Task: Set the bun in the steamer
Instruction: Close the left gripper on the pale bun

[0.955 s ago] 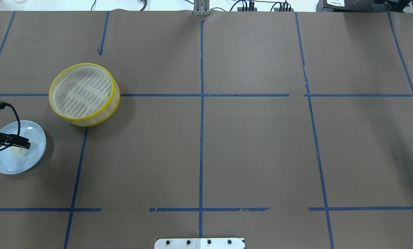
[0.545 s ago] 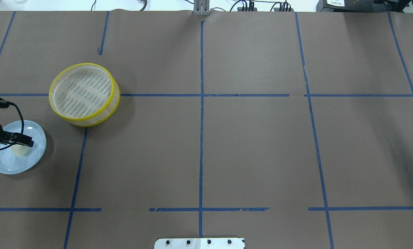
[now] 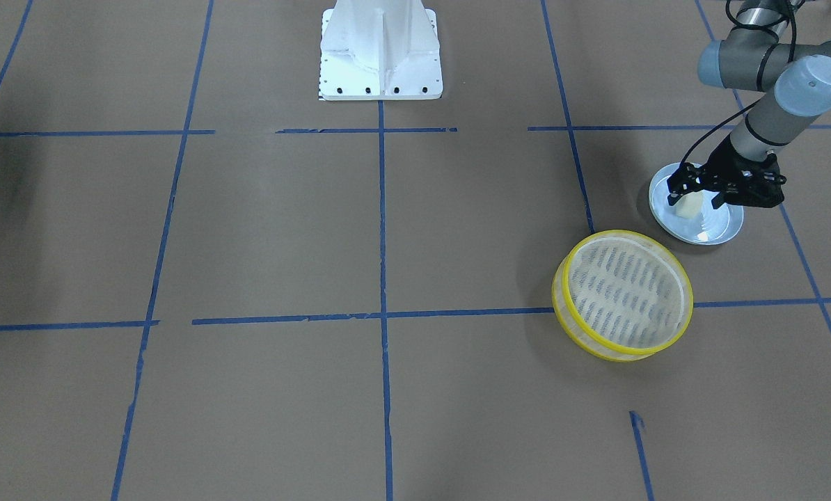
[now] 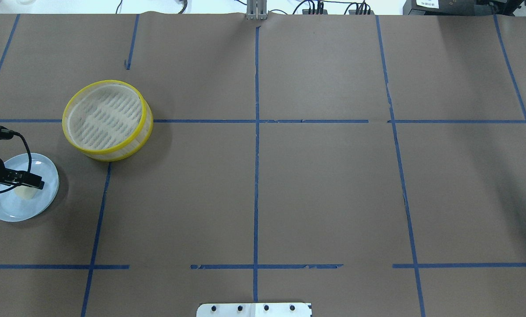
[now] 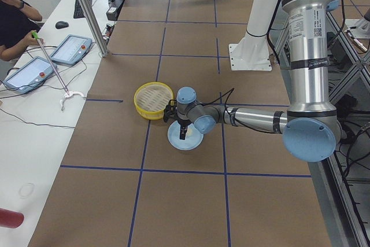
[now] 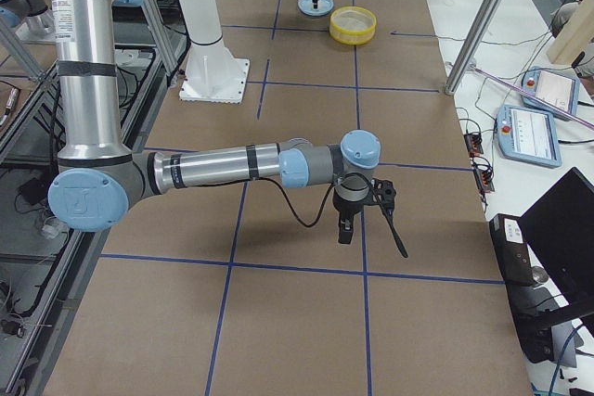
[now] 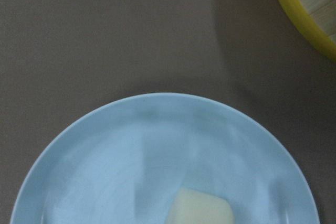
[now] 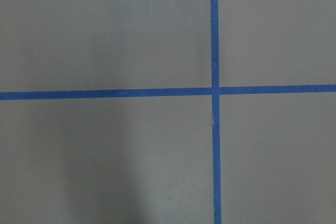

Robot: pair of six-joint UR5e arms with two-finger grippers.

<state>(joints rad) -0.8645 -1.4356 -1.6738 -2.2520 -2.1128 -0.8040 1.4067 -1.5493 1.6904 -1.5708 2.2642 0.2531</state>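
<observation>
The bun [image 4: 25, 192] is a small cream block lying on a pale blue plate [image 4: 7, 207] at the table's left edge. It also shows in the front view [image 3: 690, 203] and at the bottom of the left wrist view [image 7: 200, 211]. My left gripper [image 4: 30, 180] hangs just over the bun, its jaws apart on either side of it [image 3: 695, 191]. The yellow-rimmed steamer [image 4: 106, 119] stands empty beyond the plate [image 3: 624, 292]; its rim shows in the left wrist view [image 7: 310, 14]. My right gripper [image 6: 345, 222] hovers over bare table far off; I cannot tell its state.
The white robot base [image 3: 381, 49] stands at the table's near middle. Blue tape lines cross the brown table. Tablets [image 5: 72, 47] and a pole lie along the operators' side.
My left gripper has shifted slightly to the right over the plate. The bun and the steamer have not moved.
</observation>
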